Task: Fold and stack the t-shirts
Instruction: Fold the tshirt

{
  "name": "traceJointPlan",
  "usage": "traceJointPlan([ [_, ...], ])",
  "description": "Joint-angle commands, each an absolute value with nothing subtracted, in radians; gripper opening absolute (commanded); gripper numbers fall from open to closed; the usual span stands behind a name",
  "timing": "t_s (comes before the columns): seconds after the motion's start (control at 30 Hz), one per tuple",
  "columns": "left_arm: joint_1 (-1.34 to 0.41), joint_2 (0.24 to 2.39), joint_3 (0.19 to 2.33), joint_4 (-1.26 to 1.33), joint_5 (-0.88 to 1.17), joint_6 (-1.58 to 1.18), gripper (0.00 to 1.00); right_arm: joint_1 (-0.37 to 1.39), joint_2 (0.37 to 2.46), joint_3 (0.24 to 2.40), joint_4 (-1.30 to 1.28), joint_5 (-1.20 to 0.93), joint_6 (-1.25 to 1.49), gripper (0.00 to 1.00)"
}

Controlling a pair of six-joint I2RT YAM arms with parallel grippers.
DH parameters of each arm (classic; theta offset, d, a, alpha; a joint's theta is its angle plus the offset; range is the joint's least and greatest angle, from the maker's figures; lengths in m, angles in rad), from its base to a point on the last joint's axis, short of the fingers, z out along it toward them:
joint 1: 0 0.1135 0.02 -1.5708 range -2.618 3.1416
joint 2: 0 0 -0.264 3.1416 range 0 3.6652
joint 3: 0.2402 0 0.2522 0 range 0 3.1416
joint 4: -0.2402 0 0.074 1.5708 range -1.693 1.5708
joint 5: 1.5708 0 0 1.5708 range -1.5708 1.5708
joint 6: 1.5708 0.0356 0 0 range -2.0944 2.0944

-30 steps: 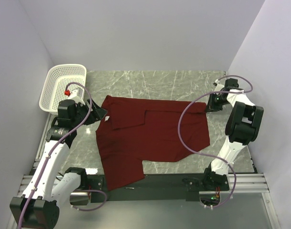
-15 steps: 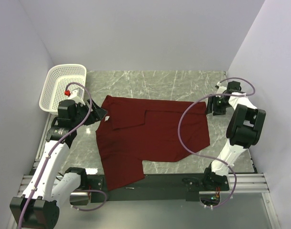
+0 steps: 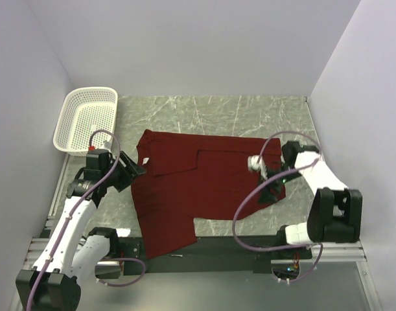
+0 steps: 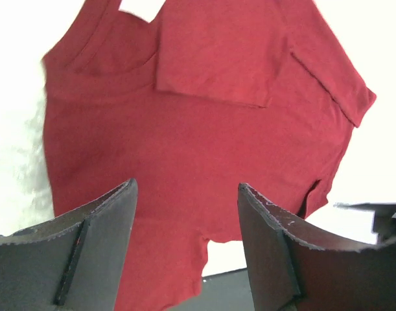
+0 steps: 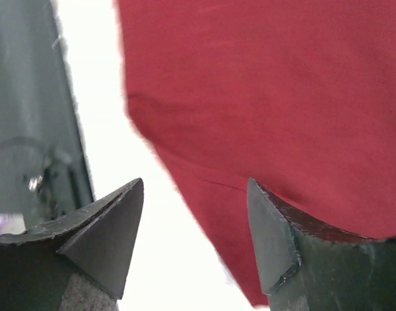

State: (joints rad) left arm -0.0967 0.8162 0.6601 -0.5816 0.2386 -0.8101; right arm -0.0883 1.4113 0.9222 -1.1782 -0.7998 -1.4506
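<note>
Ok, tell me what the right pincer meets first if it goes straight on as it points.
Probably the t-shirt: the open right pincer points down at the cloth near its edge, with the table just beside. Depth is unclear, so it might miss the edge.

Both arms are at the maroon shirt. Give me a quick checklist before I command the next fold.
1. Left gripper open and empty, at the collar side of the t-shirt: ok.
2. Right gripper open and empty, over the t-shirt's right edge: ok.
3. T-shirt fully on the table: not ok, one part overhangs the near edge.
4. Folded sleeve lying on the body: ok.
5. Basket apart from the t-shirt: ok.
6. More t-shirts to stack: cannot tell, one in view.
</note>
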Motion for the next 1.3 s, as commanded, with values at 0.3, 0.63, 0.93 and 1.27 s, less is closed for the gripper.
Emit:
traceJointPlan([
  [0.3, -0.095, 0.762, 0.571, -0.667, 0.239, -0.943, 0.69, -0.072, 1.371, 0.813, -0.842, -0.558, -1.437, 0.69],
  [0.63, -0.095, 0.755, 0.566, -0.695, 0.221, -0.936, 0.69, -0.077, 1.479, 0.890, -0.877, -0.609, -1.588, 0.69],
  [0.93, -0.095, 0.747, 0.557, -0.699, 0.236, -0.936, 0.69, -0.071, 1.574, 0.913, -0.942, -0.586, -1.663, 0.67],
  [1.27, -0.095, 0.762, 0.561, -0.692, 0.253, -0.928, 0.69, -0.067, 1.601, 0.904, -0.904, -0.565, -1.622, 0.59],
])
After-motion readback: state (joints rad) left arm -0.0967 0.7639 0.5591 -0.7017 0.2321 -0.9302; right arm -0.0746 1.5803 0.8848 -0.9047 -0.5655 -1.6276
